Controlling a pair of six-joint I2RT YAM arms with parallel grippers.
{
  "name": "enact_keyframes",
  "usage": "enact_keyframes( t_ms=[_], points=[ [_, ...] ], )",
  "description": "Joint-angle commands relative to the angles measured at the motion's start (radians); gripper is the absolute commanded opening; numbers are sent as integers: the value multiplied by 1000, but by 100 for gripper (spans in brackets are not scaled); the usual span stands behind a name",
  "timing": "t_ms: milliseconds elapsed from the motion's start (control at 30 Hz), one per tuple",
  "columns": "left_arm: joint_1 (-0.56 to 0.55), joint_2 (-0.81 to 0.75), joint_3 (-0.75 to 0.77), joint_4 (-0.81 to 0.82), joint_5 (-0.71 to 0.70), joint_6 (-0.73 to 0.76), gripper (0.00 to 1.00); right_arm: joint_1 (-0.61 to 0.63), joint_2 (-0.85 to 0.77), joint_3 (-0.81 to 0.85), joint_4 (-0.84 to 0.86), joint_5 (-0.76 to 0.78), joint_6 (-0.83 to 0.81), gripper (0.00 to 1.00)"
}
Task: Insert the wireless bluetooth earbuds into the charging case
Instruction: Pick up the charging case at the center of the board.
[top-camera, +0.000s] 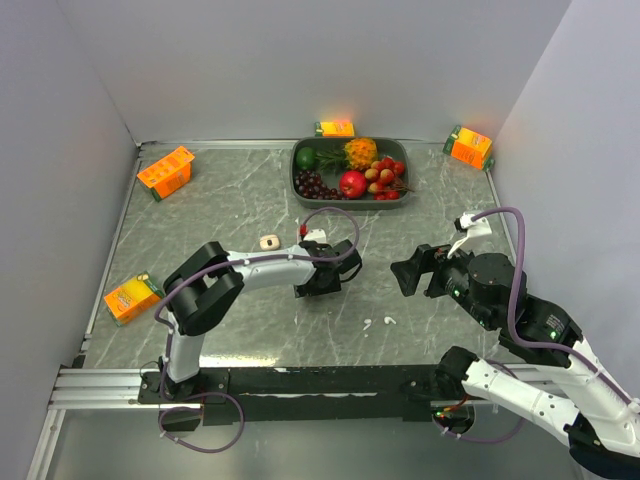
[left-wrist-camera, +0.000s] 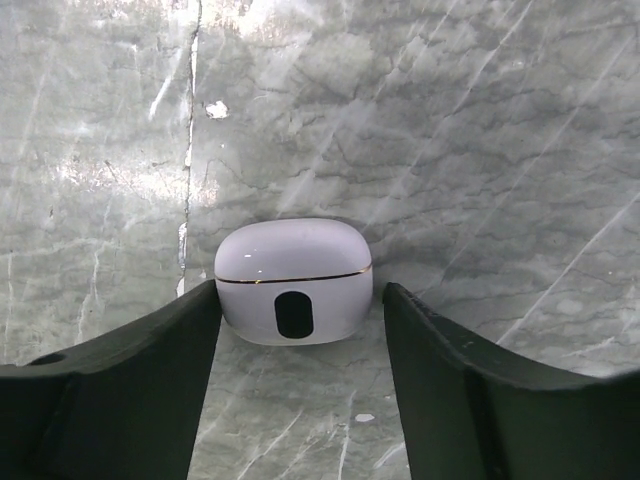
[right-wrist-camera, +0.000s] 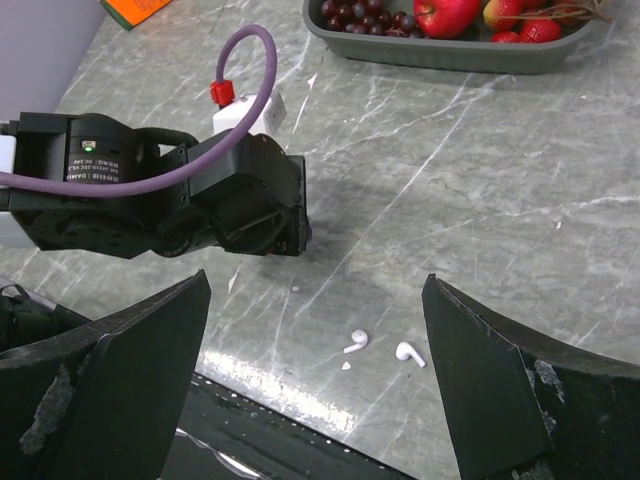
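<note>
The charging case (left-wrist-camera: 293, 280) is a closed cream-white rounded box with a gold seam and a dark oval, lying on the marble table. In the left wrist view it sits at the tips of my open left gripper (left-wrist-camera: 300, 300), between the two black fingers. In the top view the case (top-camera: 268, 241) is hidden under my left gripper (top-camera: 318, 283). Two white earbuds (right-wrist-camera: 356, 341) (right-wrist-camera: 408, 353) lie side by side near the table's front edge (top-camera: 368, 323) (top-camera: 390, 320). My right gripper (right-wrist-camera: 316, 288) is open and empty, above them (top-camera: 405, 272).
A grey tray (top-camera: 297, 160) of fruit stands at the back centre. Orange juice cartons stand at the back left (top-camera: 166, 171), front left (top-camera: 131, 298), back centre (top-camera: 336, 128) and back right (top-camera: 468, 147). Walls close in three sides. The left arm (right-wrist-camera: 150, 200) fills the right wrist view's left.
</note>
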Motion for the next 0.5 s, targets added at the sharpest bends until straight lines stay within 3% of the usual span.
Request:
enact_keyframes(
  t_ms=[0,233,367,467],
  points=[
    [-10,67,-45,-20,61,17,64,-2,-14,-7,29,19,2,95],
    [-20,25,-90,16,72,9,40,-3,-21,4,22,19,8,95],
    [-56,-53,-111,54,20,22,14,-5,-14,31,15,25,-6,95],
    [-112,-150,-134,106,-75,66,1,-3,2,65,2,65,-12,95]
  ],
)
